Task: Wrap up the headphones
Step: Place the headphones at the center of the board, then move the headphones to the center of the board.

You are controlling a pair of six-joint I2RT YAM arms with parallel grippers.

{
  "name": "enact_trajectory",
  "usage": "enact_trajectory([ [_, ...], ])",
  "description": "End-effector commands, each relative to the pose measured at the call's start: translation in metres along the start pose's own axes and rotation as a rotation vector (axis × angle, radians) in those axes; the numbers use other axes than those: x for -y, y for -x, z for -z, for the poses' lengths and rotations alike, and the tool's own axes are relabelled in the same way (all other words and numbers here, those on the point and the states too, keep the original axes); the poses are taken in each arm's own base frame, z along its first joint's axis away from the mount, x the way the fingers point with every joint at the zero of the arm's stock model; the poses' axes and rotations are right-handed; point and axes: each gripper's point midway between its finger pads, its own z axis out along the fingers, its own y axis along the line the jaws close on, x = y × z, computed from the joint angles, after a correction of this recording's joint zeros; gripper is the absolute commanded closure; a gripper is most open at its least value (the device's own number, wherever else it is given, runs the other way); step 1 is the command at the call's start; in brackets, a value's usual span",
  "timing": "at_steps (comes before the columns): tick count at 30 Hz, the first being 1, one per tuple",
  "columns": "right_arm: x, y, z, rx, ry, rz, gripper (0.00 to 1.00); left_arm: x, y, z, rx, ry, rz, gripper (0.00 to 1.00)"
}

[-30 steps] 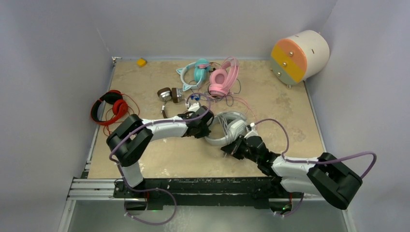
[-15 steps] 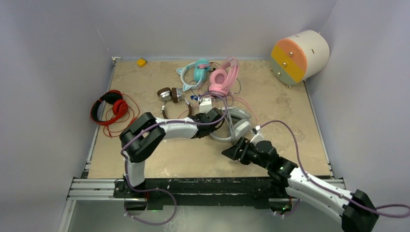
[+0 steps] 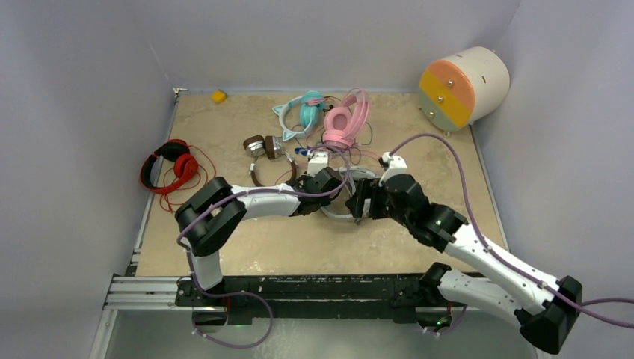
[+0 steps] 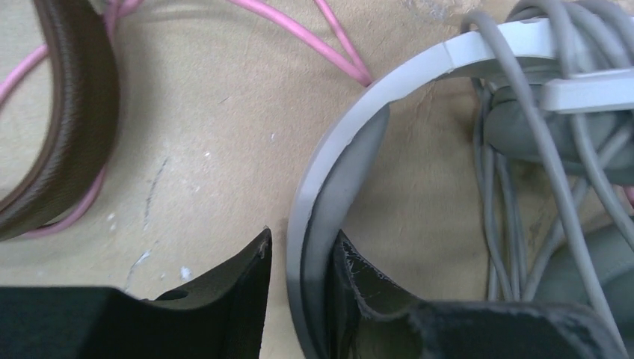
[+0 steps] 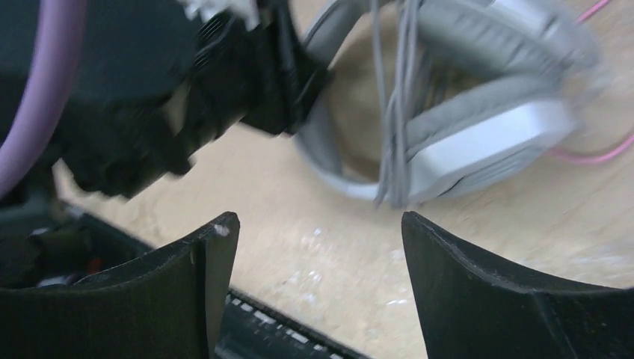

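The grey-white headphones (image 3: 338, 212) lie mid-table, their grey cord (image 4: 538, 134) looped around the cups. My left gripper (image 3: 330, 191) straddles their headband (image 4: 351, 142). In the left wrist view the left gripper (image 4: 303, 235) is slightly open: one finger touches the band and a small gap shows beside the other. My right gripper (image 3: 358, 203) hovers over the right part of the headphones (image 5: 478, 142). In its own view the right gripper (image 5: 315, 218) is wide open with nothing between the fingers. The pink pair (image 3: 345, 120) and the brown pair (image 3: 262, 149) lie behind.
Red headphones (image 3: 168, 166) sit at the left edge and a teal cat-ear pair (image 3: 299, 112) at the back. A yellow block (image 3: 218, 96) lies in the back-left corner. A round drum with a coloured face (image 3: 463, 86) stands back right. Pink cable (image 4: 299, 34) trails near the brown band (image 4: 75, 127).
My right gripper let go and opened wide, and its arm rose above the headphones. My left gripper loosened on the headband.
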Motion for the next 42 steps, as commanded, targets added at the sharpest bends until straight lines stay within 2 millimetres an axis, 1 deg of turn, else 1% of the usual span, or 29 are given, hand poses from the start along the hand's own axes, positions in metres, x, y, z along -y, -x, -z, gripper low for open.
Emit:
enact_trajectory([
  [1,0.029,0.042,-0.004,0.063,-0.208,0.192,0.18,-0.001,0.03,0.033,0.059,-0.063,0.002,0.69],
  [3,0.029,0.061,-0.013,0.077,-0.241,0.226,0.18,-0.004,0.035,0.045,0.067,-0.079,0.018,0.66],
  [5,0.028,0.076,-0.023,0.07,-0.255,0.285,0.18,-0.008,0.039,0.058,0.07,-0.094,0.031,0.65],
  [6,0.026,0.08,-0.029,0.053,-0.254,0.324,0.18,-0.01,0.041,0.063,0.072,-0.098,0.036,0.43],
  [7,0.024,0.084,-0.035,0.034,-0.25,0.365,0.18,-0.012,0.042,0.07,0.076,-0.107,0.042,0.36],
  [9,0.017,0.088,-0.046,-0.01,-0.212,0.473,0.18,-0.018,0.043,0.08,0.077,-0.12,0.051,0.3],
  [11,0.003,0.094,-0.053,-0.018,-0.143,0.56,0.18,-0.026,0.047,0.093,0.08,-0.121,0.073,0.25],
  [14,-0.016,0.103,-0.063,-0.03,-0.055,0.665,0.18,-0.04,0.05,0.11,0.099,-0.13,0.138,0.22],
  [16,-0.03,0.102,-0.071,-0.073,0.007,0.675,0.19,-0.049,0.052,0.123,0.096,-0.171,0.209,0.21],
  [17,-0.035,0.102,-0.076,-0.089,0.027,0.671,0.2,-0.057,0.052,0.127,0.09,-0.174,0.257,0.22],
  [18,-0.046,0.096,-0.08,-0.118,0.082,0.656,0.21,-0.067,0.053,0.132,0.089,-0.17,0.305,0.22],
  [20,-0.063,0.075,-0.09,-0.183,0.164,0.621,0.25,-0.091,0.053,0.141,0.091,-0.132,0.376,0.23],
  [23,-0.072,0.048,-0.109,-0.21,0.095,0.604,0.25,-0.124,0.051,0.154,0.129,-0.073,0.442,0.24],
  [24,-0.07,0.038,-0.119,-0.232,0.059,0.604,0.25,-0.131,0.049,0.157,0.137,-0.058,0.452,0.24],
  [25,-0.068,0.032,-0.126,-0.244,0.015,0.588,0.25,-0.138,0.048,0.161,0.146,-0.045,0.46,0.24],
  [26,-0.06,0.027,-0.133,-0.262,-0.048,0.567,0.25,-0.146,0.044,0.163,0.143,-0.021,0.472,0.24],
  [28,-0.047,0.02,-0.144,-0.284,-0.161,0.509,0.25,-0.158,0.038,0.165,0.146,0.016,0.481,0.24],
  [30,-0.037,0.016,-0.153,-0.282,-0.242,0.476,0.26,-0.165,0.034,0.165,0.146,0.038,0.479,0.24],
  [34,-0.014,0.011,-0.162,-0.26,-0.401,0.412,0.26,-0.169,0.03,0.165,0.143,0.051,0.478,0.25],
  [37,-0.001,0.003,-0.165,-0.27,-0.471,0.384,0.27,-0.17,0.03,0.164,0.147,0.058,0.478,0.25],
  [39,0.003,-0.005,-0.168,-0.284,-0.479,0.374,0.29,-0.171,0.03,0.163,0.15,0.064,0.478,0.26],
  [42,0.001,-0.019,-0.176,-0.316,-0.442,0.344,0.34,-0.172,0.028,0.161,0.145,0.071,0.48,0.26],
])
